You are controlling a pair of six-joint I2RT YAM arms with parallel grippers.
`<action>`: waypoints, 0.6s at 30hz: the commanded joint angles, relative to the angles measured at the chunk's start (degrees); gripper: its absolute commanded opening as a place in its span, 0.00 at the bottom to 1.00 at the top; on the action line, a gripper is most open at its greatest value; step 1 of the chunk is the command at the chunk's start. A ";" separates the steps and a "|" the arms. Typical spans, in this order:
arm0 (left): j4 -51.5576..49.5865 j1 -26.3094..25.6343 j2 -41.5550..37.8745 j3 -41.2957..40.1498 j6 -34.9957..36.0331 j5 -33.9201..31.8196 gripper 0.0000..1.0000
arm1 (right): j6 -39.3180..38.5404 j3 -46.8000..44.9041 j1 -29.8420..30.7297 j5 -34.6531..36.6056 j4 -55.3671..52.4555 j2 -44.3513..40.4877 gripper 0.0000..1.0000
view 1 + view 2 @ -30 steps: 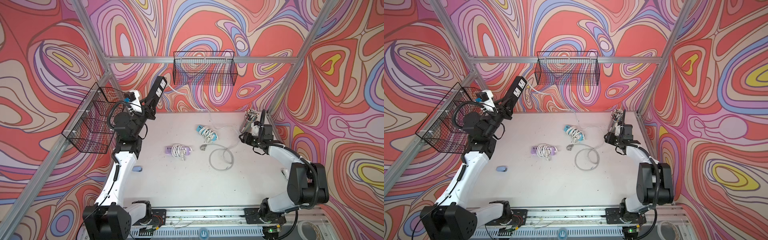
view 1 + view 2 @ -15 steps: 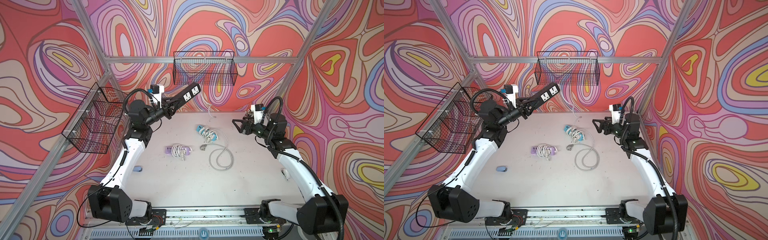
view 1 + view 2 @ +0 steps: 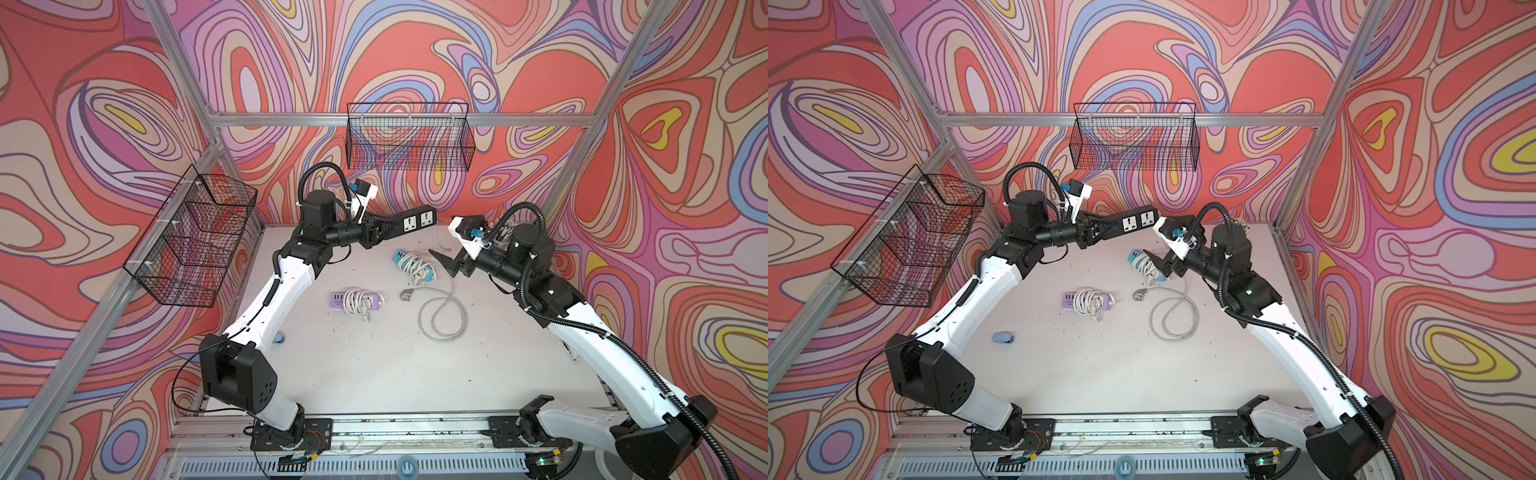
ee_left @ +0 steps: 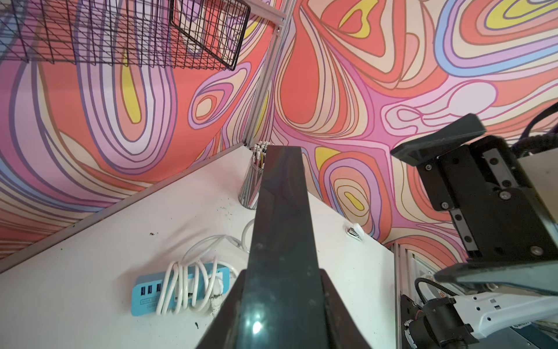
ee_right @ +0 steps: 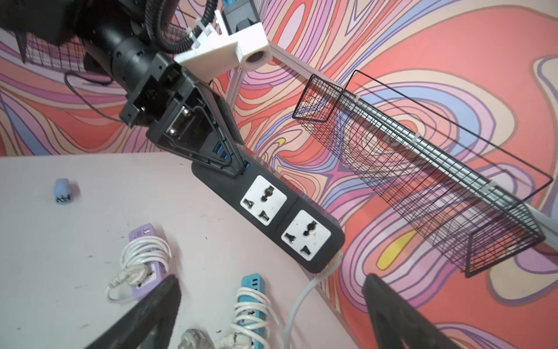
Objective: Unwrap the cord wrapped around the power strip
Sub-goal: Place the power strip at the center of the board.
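A black power strip (image 3: pixel 415 220) (image 3: pixel 1133 222) with two white sockets hangs level in the air over the back of the table. My left gripper (image 3: pixel 380 230) (image 4: pixel 279 302) is shut on its near end, as the right wrist view confirms. A grey-white cord (image 3: pixel 442 309) (image 5: pixel 297 299) leaves the strip's far end, drops to the table and lies in a loose loop ending at a plug (image 3: pixel 409 295). No turns of cord show on the strip (image 5: pixel 271 208). My right gripper (image 3: pixel 451 266) (image 5: pixel 271 281) stands open just beyond the strip's far end, holding nothing.
A blue power strip (image 3: pixel 413 264) and a purple one (image 3: pixel 357 300), each wound with white cord, lie on the table. A small blue object (image 3: pixel 1003 337) sits at the front left. Wire baskets (image 3: pixel 409 137) (image 3: pixel 195 237) hang on the walls. A pen cup (image 4: pixel 253 184) stands in the back right corner.
My left arm swung the black strip from the left wall toward the middle and levelled it. My right arm rose and moved inward, and its jaws opened wide.
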 commanded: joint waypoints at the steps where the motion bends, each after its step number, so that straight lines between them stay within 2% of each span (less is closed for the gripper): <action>1: -2.73 -0.42 -0.43 3.59 3.70 0.19 0.00 | -11.18 1.98 1.29 4.16 -1.52 1.75 0.98; 9: -5.53 -0.69 -2.12 3.62 7.59 -1.15 0.00 | -21.29 11.04 6.84 9.95 -6.44 9.95 0.98; 18: -6.52 -0.66 -4.93 2.67 10.97 -3.02 0.00 | -27.50 20.34 10.85 13.84 -13.28 18.55 0.96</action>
